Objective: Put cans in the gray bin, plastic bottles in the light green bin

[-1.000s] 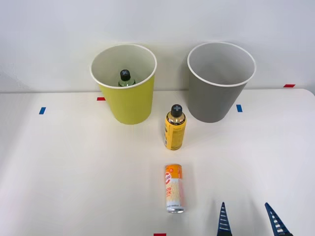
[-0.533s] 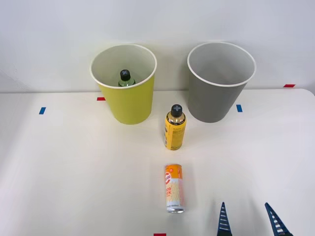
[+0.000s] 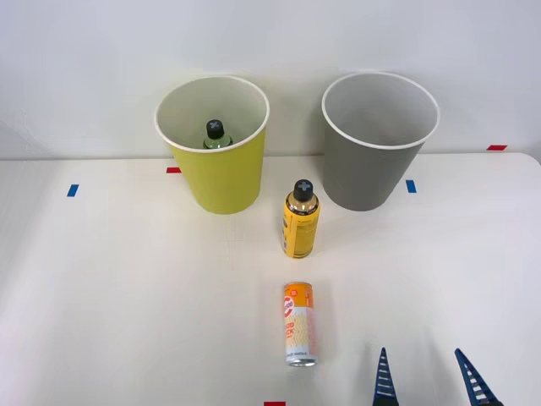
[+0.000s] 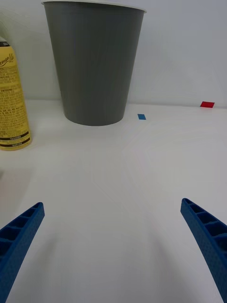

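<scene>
One green bottle (image 3: 216,134) is already held in the light green bin (image 3: 221,182); the can (image 3: 298,324) lies on the worktop (image 3: 127,288), the tool (image 3: 428,379) spread wide beside it

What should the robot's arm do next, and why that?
Probably swing the open right gripper to its left, over the can. The can lies on its side on the table, untouched, and the gray bin looks empty. The gripper holds nothing and sits off to the can's side. A green bottle is already in the light green bin.
</scene>
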